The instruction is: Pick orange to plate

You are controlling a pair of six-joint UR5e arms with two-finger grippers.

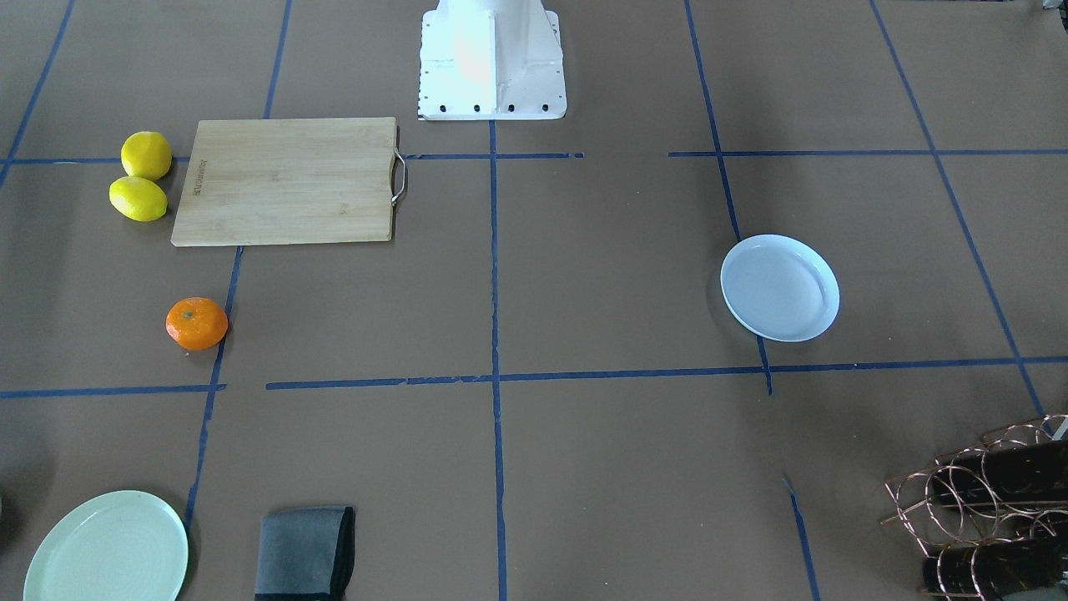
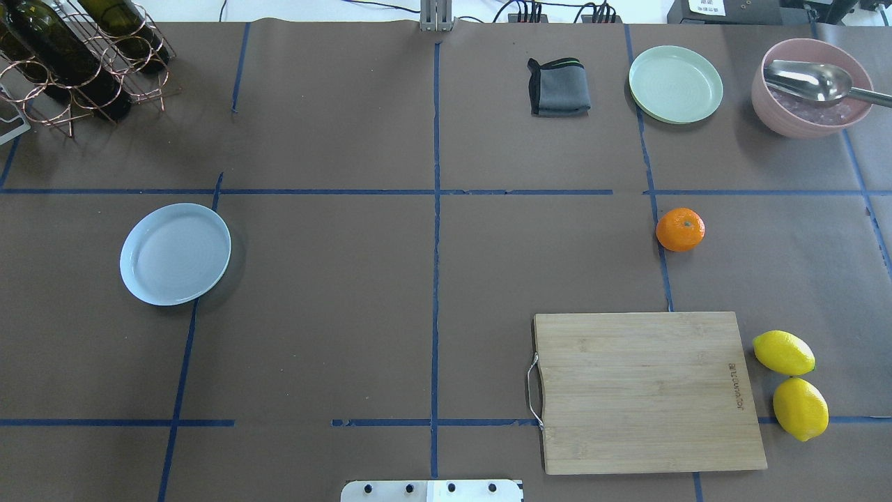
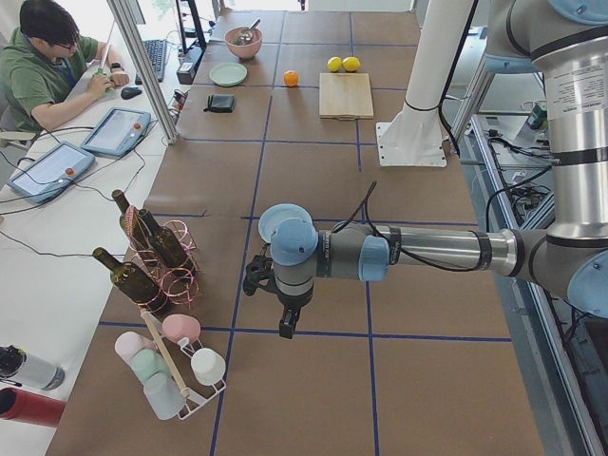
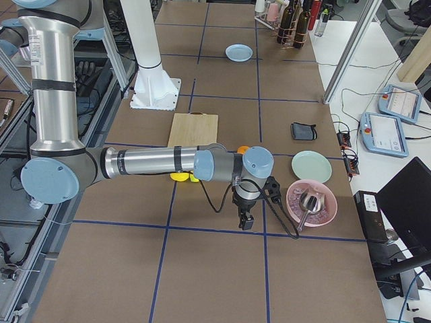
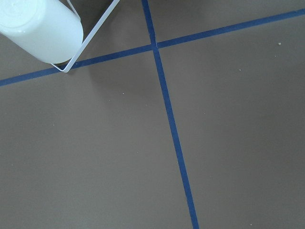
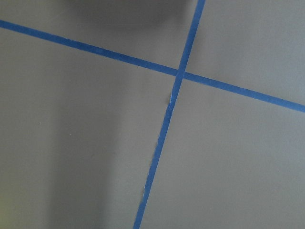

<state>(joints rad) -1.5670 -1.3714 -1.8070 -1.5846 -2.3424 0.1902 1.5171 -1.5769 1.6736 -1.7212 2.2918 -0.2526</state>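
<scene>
The orange [image 2: 680, 229] lies on the brown table, right of centre in the overhead view, beyond the cutting board; it also shows in the front view as the orange [image 1: 196, 324]. The pale bluish plate [image 2: 175, 254] sits far off on the left side, bare, with its rim toward a blue tape line. Neither gripper shows overhead. My left gripper [image 3: 285, 328] hangs low near the table's left end, by the bottle rack. My right gripper [image 4: 246, 222] hangs near the right end, beside the pink bowl. I cannot tell whether either is open or shut.
A bamboo cutting board [image 2: 648, 392] lies near the orange, with two lemons [image 2: 791, 383] to its right. A pale green plate [image 2: 675, 84], a grey cloth [image 2: 559, 87] and a pink bowl with a spoon [image 2: 812, 87] stand behind. A wine rack [image 2: 77, 56] fills the far left corner.
</scene>
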